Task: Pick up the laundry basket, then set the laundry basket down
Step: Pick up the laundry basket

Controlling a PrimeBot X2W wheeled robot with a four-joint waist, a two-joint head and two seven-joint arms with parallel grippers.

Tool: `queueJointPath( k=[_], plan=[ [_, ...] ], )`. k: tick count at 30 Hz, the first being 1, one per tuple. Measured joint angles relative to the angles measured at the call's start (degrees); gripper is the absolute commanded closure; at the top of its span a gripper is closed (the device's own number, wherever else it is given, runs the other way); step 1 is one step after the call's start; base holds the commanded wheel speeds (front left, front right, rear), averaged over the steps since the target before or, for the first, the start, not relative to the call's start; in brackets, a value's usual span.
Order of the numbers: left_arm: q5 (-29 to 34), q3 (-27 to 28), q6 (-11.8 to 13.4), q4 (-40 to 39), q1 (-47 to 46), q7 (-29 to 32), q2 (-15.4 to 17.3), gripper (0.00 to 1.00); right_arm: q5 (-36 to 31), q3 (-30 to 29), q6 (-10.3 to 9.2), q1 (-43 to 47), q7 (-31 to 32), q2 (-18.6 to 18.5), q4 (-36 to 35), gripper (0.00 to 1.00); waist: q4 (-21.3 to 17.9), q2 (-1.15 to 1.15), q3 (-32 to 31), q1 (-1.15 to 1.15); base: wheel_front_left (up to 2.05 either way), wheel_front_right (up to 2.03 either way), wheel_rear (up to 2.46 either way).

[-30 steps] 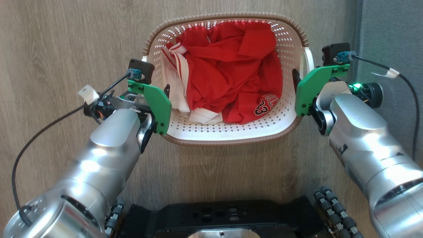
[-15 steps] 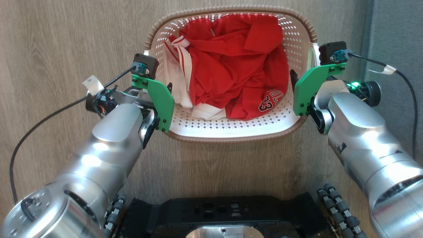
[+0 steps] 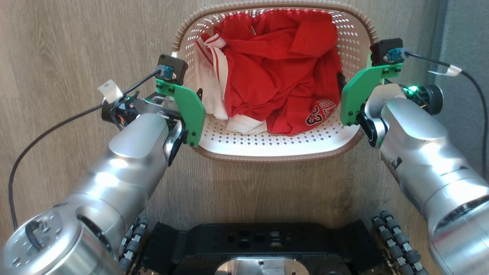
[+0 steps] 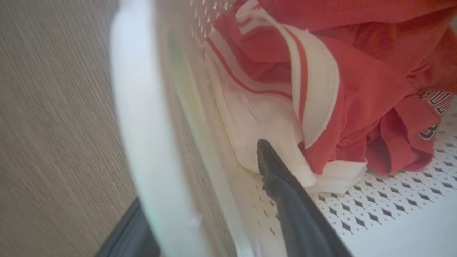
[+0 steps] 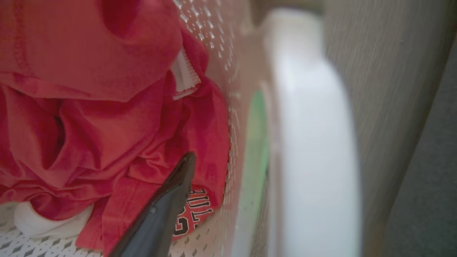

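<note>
The laundry basket (image 3: 275,157), white and perforated with a brown woven-look rim, lies on the wood floor ahead, with red and white clothes (image 3: 275,68) inside. My left gripper (image 3: 189,95) straddles its left wall, open: one dark finger (image 4: 282,192) is inside beside the white cloth, the other is outside below the white handle (image 4: 139,107). My right gripper (image 3: 349,82) straddles the right wall the same way, open. Its inner finger (image 5: 160,210) lies over the red jersey, and the white handle (image 5: 314,142) hides the outer one. Whether the basket rests on the floor I cannot tell.
A grey panel (image 3: 466,38) runs along the right side close to my right arm. My black base (image 3: 259,244) and its wheels sit just below the basket. Black cables trail from both wrists.
The whole picture has shifted, so the camera moved. The basket now sits a little higher, further right and larger in view, and both grippers sit a little higher. The grippers keep their places on the basket's walls.
</note>
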Motion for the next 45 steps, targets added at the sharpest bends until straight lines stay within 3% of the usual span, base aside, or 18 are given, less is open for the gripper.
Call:
queueJointPath(
  k=[3,4,5,6,7,20,30,45],
  plan=[
    [-1.2,-0.5,0.0,-0.1,-0.4,-0.1,0.0,0.0,0.4,0.4,0.0,-0.5,-0.1,-0.1,0.0,0.0,0.3,0.0,0.4,0.0,0.0,0.0,0.0],
    [-1.6,-0.6,0.0,-0.2,-0.5,-0.1,0.0,0.19,0.4,0.6,0.0,-0.5,-0.1,-0.1,0.0,0.0,0.3,0.0,0.5,0.0,0.0,0.0,0.0],
    [-2.0,-0.8,0.0,-0.3,-0.5,-0.1,0.0,0.51,0.4,0.8,0.0,-0.5,-0.1,-0.1,0.1,0.55,0.4,0.0,0.5,0.0,0.0,0.0,0.0],
    [-2.3,-1.2,0.0,-0.4,-0.5,-0.1,0.0,0.72,0.6,1.0,0.0,-0.5,-0.1,-0.1,0.1,0.92,0.4,0.0,0.6,0.0,0.0,0.0,0.0],
    [-2.6,-1.6,0.0,-0.4,-0.5,-0.1,0.0,1.0,1.1,1.0,0.0,-0.6,-0.1,-0.1,0.1,1.0,0.5,0.0,0.7,0.0,0.0,0.0,0.0],
    [-6.1,-4.0,0.4,-1.2,-1.1,0.0,0.1,1.0,3.5,1.9,-0.01,-1.2,0.0,-1.0,0.6,1.0,0.9,0.0,0.5,0.0,0.0,0.0,0.0],
    [-5.8,-5.7,-1.2,-1.2,-0.6,2.2,0.1,1.0,4.7,5.0,-0.01,-0.9,2.7,-1.5,0.3,1.0,1.3,0.0,-2.9,0.0,0.0,0.0,0.0],
    [-5.3,-6.7,-6.0,0.0,4.0,5.0,0.3,1.0,8.5,8.9,-0.01,4.9,8.6,-1.7,-0.8,1.0,1.1,0.0,-13.0,0.0,0.0,0.0,0.0]
  ],
)
